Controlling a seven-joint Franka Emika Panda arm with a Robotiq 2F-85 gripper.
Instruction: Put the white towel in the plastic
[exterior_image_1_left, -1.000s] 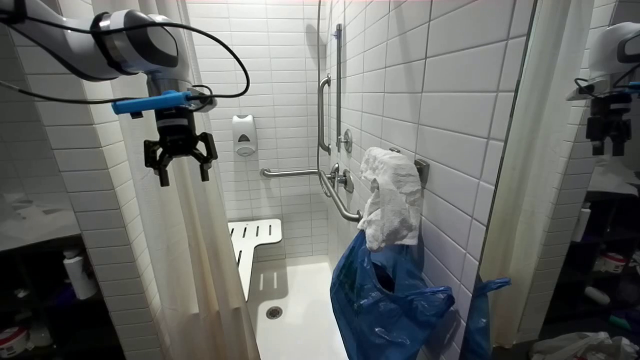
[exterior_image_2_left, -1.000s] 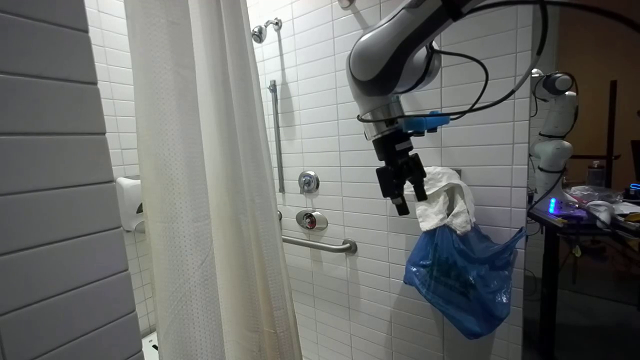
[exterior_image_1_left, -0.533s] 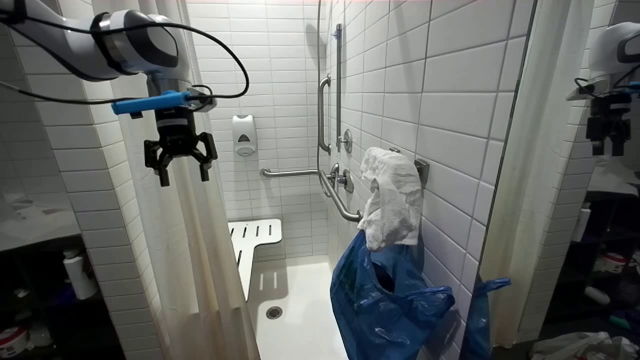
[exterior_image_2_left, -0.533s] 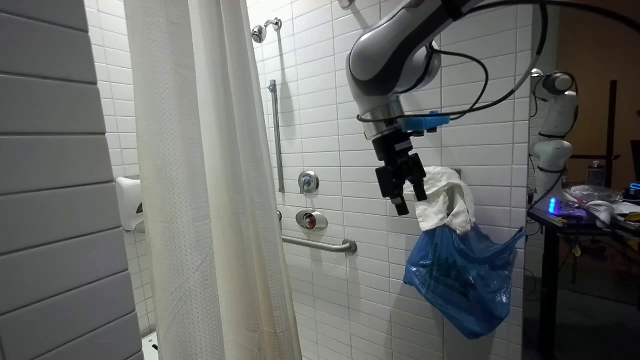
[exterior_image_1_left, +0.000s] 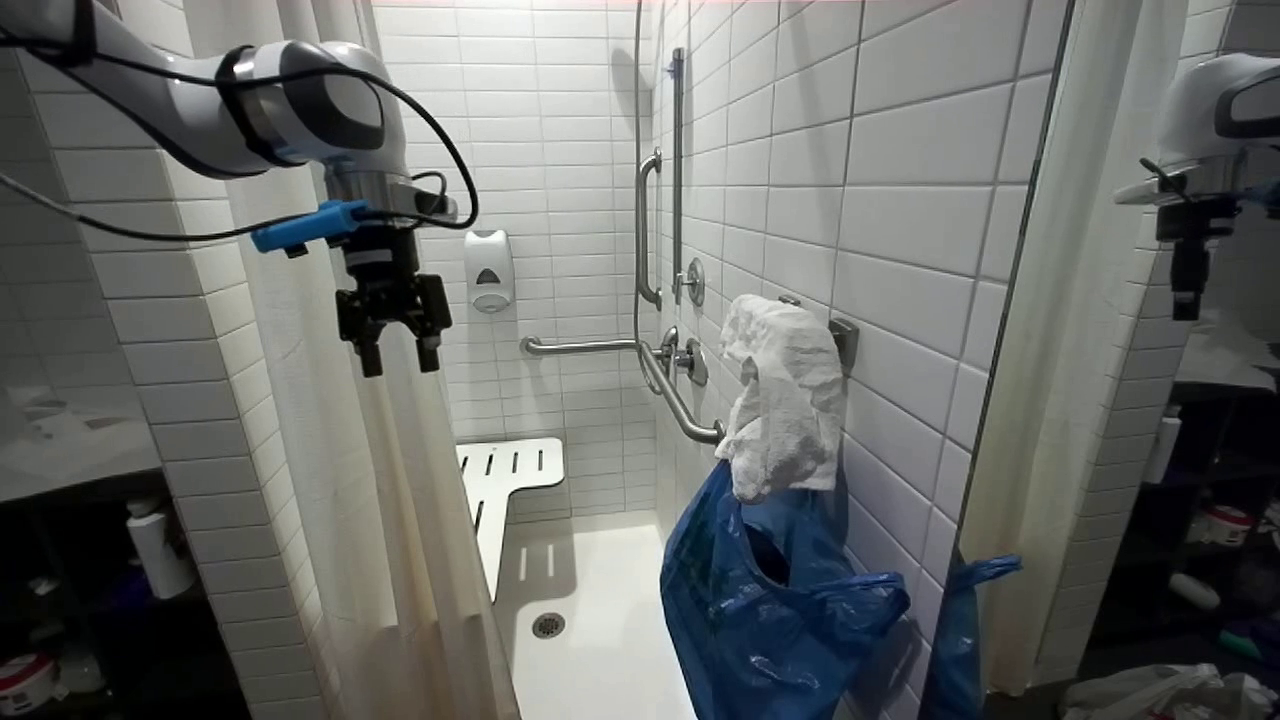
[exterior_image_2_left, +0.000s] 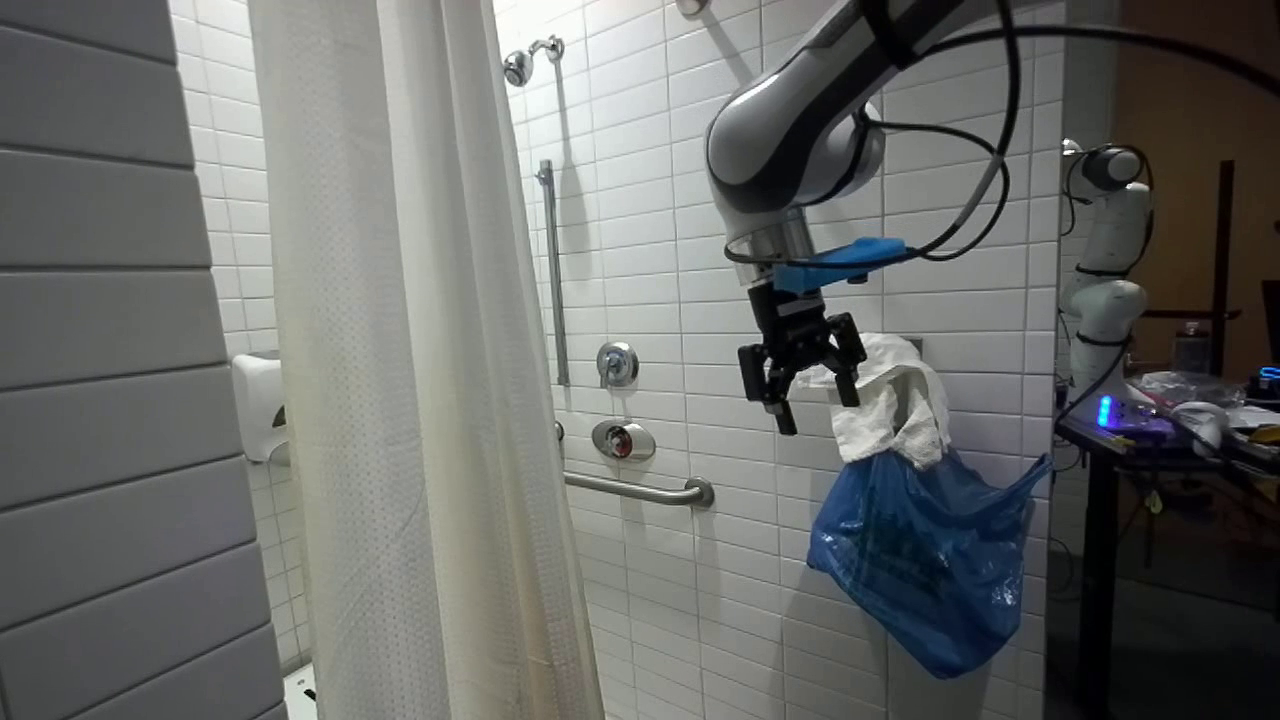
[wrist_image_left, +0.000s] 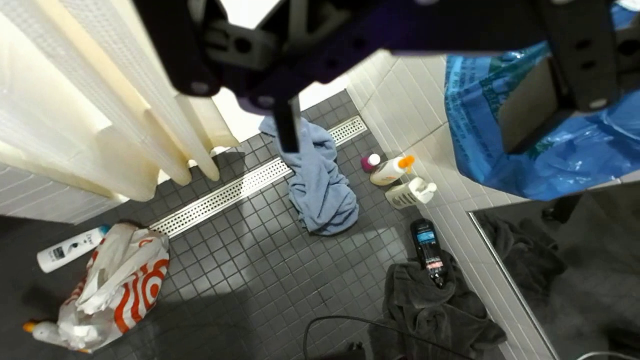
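Both arm (exterior_image_1_left: 340, 105) and pincer (exterior_image_1_left: 399, 364) have shifted and turned since the earlier frame, while the white towel (exterior_image_1_left: 785, 390) and the blue bag (exterior_image_1_left: 780, 635) hang where they were. In an exterior view, the pincer points down with its fingers (exterior_image_1_left: 370, 358) spread, a gap between the tips. Well to its right and lower, the white towel hangs against the tiled wall (exterior_image_1_left: 910, 235), its bottom end overlapping the top of the blue bag, which sags further below. Just right of the pincer and beyond it is a soap dispenser (exterior_image_1_left: 489, 268); behind the pincer falls the shower curtain (exterior_image_1_left: 400, 560). In an exterior view, the fingers likewise stand apart; the white towel shows just to their right, partly hidden behind them, with the blue bag beneath, and a shower handle (exterior_image_2_left: 617, 364) is left of the pincer. In the wrist view, the fingers reach in from the top, wide apart. Below them, a grey-blue cloth (wrist_image_left: 322, 192) lies on the floor (wrist_image_left: 260, 280), three bottles (wrist_image_left: 388, 172) to its right. One finger covers part of the blue bag. Lower right of the pincer, a black bottle (wrist_image_left: 427, 245) overlaps a dark towel (wrist_image_left: 440, 320); lower left, a white bottle (wrist_image_left: 72, 248) is just beside a red-and-white bag (wrist_image_left: 112, 285).
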